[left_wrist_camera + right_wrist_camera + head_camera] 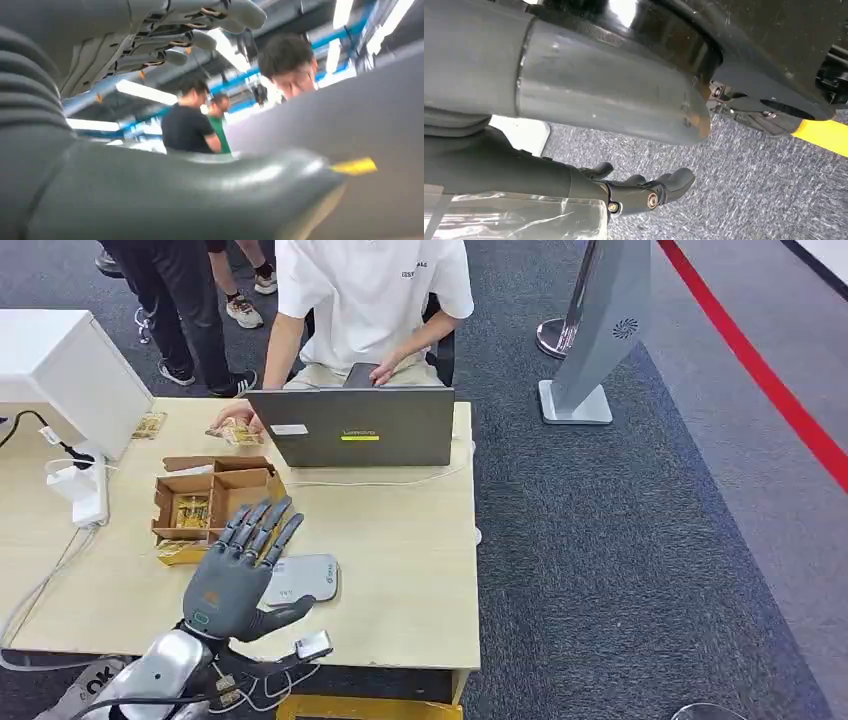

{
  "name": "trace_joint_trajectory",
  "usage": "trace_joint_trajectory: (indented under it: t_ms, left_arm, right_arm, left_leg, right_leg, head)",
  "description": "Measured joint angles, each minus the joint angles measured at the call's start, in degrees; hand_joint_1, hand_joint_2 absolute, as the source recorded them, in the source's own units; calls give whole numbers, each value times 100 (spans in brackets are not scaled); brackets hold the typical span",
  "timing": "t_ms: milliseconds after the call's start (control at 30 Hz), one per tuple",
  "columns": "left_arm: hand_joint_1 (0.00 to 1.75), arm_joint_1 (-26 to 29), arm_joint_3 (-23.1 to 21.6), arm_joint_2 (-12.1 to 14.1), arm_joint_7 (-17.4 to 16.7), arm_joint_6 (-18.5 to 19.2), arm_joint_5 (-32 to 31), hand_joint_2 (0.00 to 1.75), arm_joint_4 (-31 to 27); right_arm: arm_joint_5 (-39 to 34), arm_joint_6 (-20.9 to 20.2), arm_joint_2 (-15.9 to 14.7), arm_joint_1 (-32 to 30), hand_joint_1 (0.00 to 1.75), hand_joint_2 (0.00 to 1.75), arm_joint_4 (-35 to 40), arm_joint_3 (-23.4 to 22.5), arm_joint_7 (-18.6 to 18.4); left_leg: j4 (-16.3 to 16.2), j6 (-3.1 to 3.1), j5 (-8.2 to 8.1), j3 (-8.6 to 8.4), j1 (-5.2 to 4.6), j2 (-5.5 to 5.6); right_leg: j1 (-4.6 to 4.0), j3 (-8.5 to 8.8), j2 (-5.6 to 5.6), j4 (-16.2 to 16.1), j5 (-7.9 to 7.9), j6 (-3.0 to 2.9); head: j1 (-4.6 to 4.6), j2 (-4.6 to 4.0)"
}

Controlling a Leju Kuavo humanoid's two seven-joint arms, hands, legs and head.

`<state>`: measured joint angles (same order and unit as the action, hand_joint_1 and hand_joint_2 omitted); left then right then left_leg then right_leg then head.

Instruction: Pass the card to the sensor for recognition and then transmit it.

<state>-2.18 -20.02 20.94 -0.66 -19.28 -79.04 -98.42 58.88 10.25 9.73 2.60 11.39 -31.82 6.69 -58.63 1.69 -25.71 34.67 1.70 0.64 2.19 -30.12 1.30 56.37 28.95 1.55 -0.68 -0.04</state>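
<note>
My left hand (240, 575) hovers over the wooden table (410, 570) with fingers spread and nothing in it. Partly under it lies a flat grey sensor pad (308, 578), showing to the right of the palm. Just beyond the fingertips stands an open cardboard box (210, 498) holding gold-coloured card packets (190, 510). In the left wrist view the fingers (200, 20) and thumb (200, 190) stand wide apart, facing the laptop's back. My right hand (644, 192) hangs low over the carpet with its fingers loose and nothing in them.
A grey laptop (352, 427) stands at the table's far edge with a person in a white shirt (370, 290) seated behind it. Loose card packets (236, 434) lie near that person's hand. A white power strip (88, 490) and cables lie left. Other people stand behind.
</note>
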Motion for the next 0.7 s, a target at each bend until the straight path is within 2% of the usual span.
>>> trace_joint_trajectory:
  t_ms: [300,700]
  left_arm:
    - [0,475,271,-225,-98,-442,-200,175,2]
    - [0,481,870,-606,-256,-892,-404,175,94]
  right_arm:
    - [136,11,0,-4,0,0,-2,-11,7]
    - [262,26,0,-3,0,0,-2,-11,-7]
  left_leg:
    - [0,0,1,0,0,3]
    - [0,0,1,0,0,4]
  right_leg:
    - [0,14,-4,0,-2,1]
    - [0,13,-5,0,-2,1]
  head:
    - [0,0]
    - [0,0]
